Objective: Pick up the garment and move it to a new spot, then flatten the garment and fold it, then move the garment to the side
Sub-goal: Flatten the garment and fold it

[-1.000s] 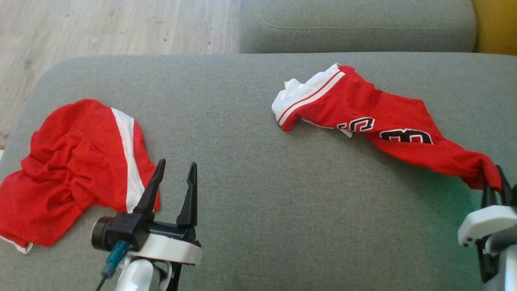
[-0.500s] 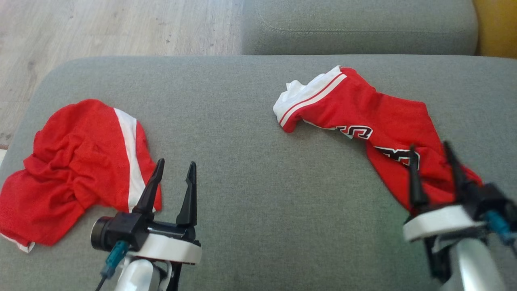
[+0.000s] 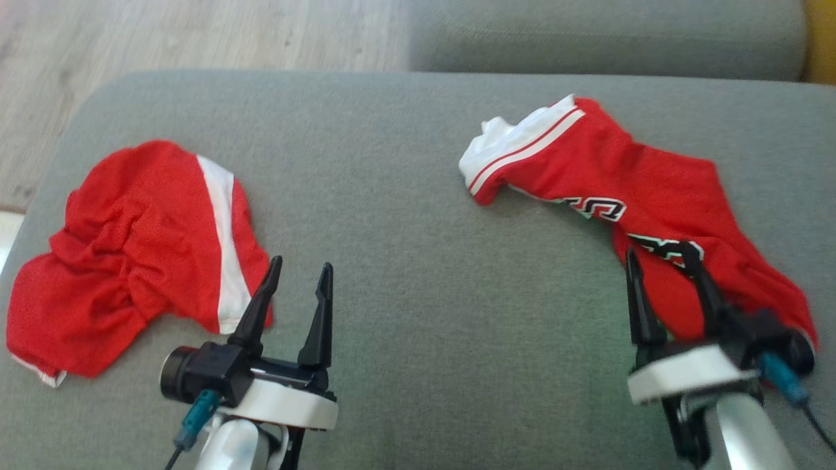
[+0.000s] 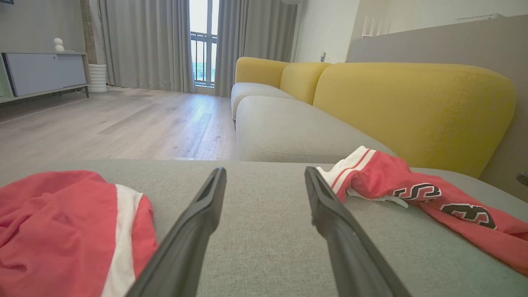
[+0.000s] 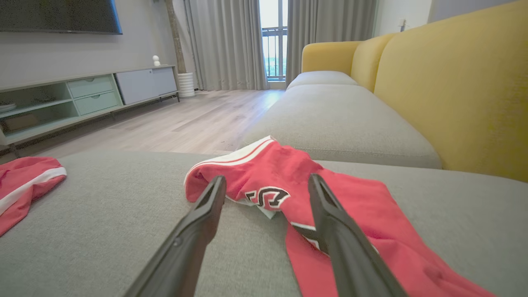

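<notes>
A crumpled red garment [image 3: 653, 189] with a white striped band and black-and-white lettering lies stretched across the right of the grey sofa cushion [image 3: 405, 196]. It also shows in the left wrist view [image 4: 392, 181] and the right wrist view [image 5: 288, 173]. My right gripper [image 3: 658, 251] is open above the garment's near end, its fingers straddling the cloth with nothing held [image 5: 267, 177]. My left gripper [image 3: 302, 262] stands open over bare cushion [image 4: 265, 170], just right of a second red piece with a white stripe [image 3: 130, 241].
The second red piece [image 4: 62, 222] lies bunched at the cushion's left edge. A further grey seat cushion [image 3: 588, 32] sits behind, with a yellow backrest [image 4: 412, 107] on the right. Wooden floor [image 3: 163, 32] lies beyond the cushion's far left edge.
My right gripper opened and let go of the garment's end, which dropped onto the cushion. The right arm swung inward over the cloth. The head view shifted slightly; the left arm stayed.
</notes>
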Robot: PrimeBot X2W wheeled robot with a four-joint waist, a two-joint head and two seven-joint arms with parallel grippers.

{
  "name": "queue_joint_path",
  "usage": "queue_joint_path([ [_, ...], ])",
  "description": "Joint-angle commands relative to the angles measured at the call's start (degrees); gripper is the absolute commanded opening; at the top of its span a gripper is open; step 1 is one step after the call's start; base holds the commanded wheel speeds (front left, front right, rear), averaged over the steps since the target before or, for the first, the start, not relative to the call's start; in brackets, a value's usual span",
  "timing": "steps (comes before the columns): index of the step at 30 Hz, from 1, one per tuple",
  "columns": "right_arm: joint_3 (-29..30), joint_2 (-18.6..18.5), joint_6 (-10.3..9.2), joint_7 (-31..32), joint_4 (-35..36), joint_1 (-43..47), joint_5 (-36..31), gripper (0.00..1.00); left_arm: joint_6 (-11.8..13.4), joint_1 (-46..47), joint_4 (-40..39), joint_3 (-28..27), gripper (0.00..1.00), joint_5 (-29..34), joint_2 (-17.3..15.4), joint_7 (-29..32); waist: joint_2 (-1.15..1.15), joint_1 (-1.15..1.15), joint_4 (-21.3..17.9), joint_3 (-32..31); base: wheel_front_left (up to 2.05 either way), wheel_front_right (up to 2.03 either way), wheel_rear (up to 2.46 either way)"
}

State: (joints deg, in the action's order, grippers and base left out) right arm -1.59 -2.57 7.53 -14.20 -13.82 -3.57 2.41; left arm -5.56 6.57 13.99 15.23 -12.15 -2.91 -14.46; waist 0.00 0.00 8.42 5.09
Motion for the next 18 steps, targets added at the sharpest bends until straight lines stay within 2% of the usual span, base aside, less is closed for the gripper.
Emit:
queue_joint_path([
  [1,-1.3,-0.3,-0.04,-0.2,1.6,-4.1,-0.5,1.00,-0.1,2.1,-2.0,-1.2,1.00,-0.5,0.0,-0.5,0.00,0.00,1.1,1.4,0.00,0.00,0.00],
  [7,1.4,-0.4,-0.04,6.0,-2.3,-14.9,-4.2,1.00,-0.1,4.1,-1.8,0.6,1.00,-1.6,0.0,-0.5,0.00,0.00,4.1,6.4,0.00,0.00,0.00],
  [10,1.4,-2.4,-0.04,9.7,-6.8,-21.6,-6.7,1.00,0.0,5.3,-1.6,1.8,1.00,-2.3,0.0,-0.5,0.00,0.00,5.8,8.4,0.00,0.00,0.00],
  [18,0.8,-9.1,-0.04,16.0,-22.0,-35.9,-5.0,1.00,0.8,7.8,-1.5,5.5,1.00,-4.6,0.0,-0.5,0.00,0.00,10.3,11.5,0.00,0.00,0.00],
])
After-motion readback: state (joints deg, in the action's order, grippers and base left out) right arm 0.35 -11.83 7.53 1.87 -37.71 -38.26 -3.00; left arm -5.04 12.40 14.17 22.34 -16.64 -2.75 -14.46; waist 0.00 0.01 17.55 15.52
